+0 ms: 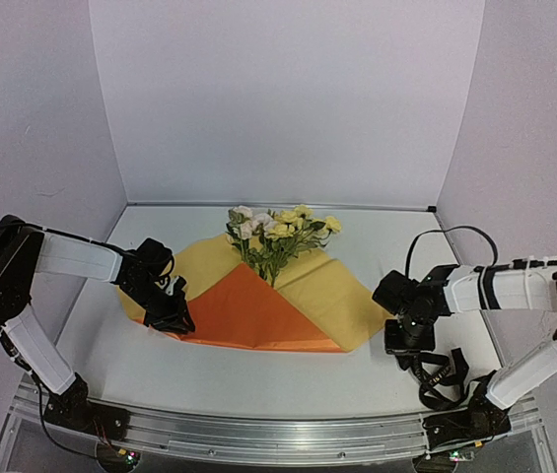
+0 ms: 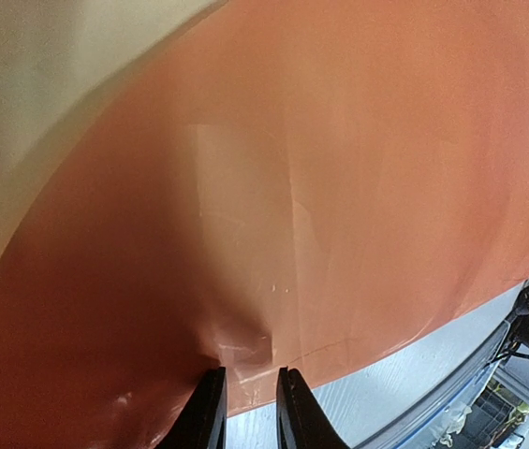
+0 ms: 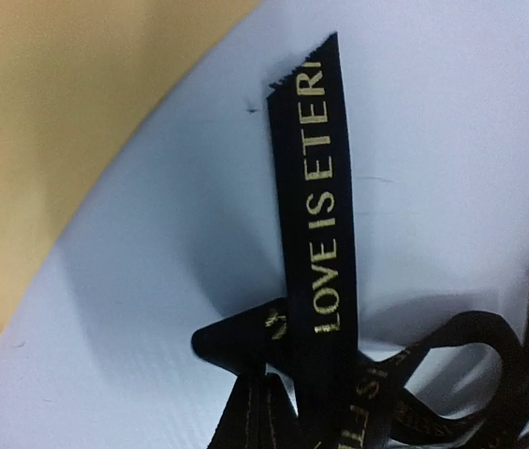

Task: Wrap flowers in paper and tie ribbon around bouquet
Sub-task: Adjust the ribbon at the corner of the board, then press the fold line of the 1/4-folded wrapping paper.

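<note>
Right, we start with the white table (image 1: 258, 384), and spread across the middle of it lies the paper (image 1: 248, 315), folded into a broad wedge: orange face up at the centre, yellow flaps out to either side. At the wedge's far end we have the flowers (image 1: 276, 232), pale yellow and cream-pink heads fanned out past the paper's top edge, the green stems tucked down into the fold. Over to the right, just off the paper's yellow corner, the ribbon (image 3: 311, 187) sits in a loose black tangle on the table, one flat tail with printed lettering sticking out. Now the arms. We see the left gripper (image 1: 177, 320) at the paper's near left edge, jaws drawn narrow over the edge of the orange sheet, which puckers right at the fingertips. The right gripper (image 1: 408, 343) is down over the tangle, closed tight on the ribbon, and its fingers (image 1: 403, 340) sit at the bottom of its own wrist view.
</note>
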`<state>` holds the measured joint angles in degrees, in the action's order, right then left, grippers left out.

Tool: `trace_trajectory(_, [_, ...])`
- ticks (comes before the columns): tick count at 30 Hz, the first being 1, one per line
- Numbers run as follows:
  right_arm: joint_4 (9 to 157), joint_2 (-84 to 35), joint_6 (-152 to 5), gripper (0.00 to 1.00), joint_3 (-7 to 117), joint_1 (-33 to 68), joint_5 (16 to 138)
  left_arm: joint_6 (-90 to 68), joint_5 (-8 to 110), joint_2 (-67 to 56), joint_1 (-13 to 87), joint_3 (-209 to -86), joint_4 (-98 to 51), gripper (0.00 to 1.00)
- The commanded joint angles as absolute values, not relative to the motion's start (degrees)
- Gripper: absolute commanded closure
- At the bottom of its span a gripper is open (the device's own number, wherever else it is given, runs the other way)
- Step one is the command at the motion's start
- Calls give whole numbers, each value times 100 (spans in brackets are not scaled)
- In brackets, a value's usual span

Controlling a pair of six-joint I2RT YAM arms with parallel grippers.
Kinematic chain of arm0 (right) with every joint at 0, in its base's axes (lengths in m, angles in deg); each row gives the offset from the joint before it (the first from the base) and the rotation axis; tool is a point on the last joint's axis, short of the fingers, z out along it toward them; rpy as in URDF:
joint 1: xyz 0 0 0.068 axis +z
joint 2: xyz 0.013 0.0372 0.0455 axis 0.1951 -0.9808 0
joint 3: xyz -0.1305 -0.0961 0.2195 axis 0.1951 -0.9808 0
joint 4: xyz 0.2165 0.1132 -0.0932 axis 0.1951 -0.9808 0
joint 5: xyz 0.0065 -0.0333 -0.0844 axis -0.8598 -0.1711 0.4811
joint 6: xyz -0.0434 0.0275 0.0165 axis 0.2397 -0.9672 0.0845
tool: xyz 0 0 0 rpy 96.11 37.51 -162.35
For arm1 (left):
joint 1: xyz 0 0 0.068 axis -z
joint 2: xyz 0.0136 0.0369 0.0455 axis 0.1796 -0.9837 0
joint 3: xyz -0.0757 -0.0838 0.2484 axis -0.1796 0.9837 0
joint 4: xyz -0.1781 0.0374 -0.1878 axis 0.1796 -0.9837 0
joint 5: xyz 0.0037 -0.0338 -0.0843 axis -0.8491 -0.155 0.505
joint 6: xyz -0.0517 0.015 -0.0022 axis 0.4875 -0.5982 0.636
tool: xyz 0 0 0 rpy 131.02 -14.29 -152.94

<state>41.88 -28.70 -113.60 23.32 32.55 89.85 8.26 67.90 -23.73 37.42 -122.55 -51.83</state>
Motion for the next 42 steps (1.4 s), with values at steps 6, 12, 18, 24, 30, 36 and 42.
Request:
trace_trajectory(6, [2973,-1727,-12085,97,1685,2157,10113,819,6830,-2158,3768,-12264,-5167,79])
trace_trajectory(12, [2568,-1716,-11354,71,2460,2137,9655,802,6861,-2111,3768,-12246,-5158,79])
trace_trajectory(18, [2979,-1695,-10385,29,2976,2598,9120,819,6892,-2063,3777,-12225,-5100,79])
trace_trajectory(24, [4218,-2722,-9936,24,3607,2723,6949,843,6901,-2078,3792,-12208,-5043,79])
trace_trajectory(30, [4937,-3887,-10038,32,4453,2907,5695,903,6891,-2094,3819,-12224,-5005,79])
trace_trajectory(36, [4993,-4615,-10173,33,4987,3121,5364,948,6874,-2104,3836,-12223,-4974,79])
trace_trajectory(42, [5123,-4949,-10124,36,4904,3203,5397,949,6871,-2131,3844,-12232,-4987,80])
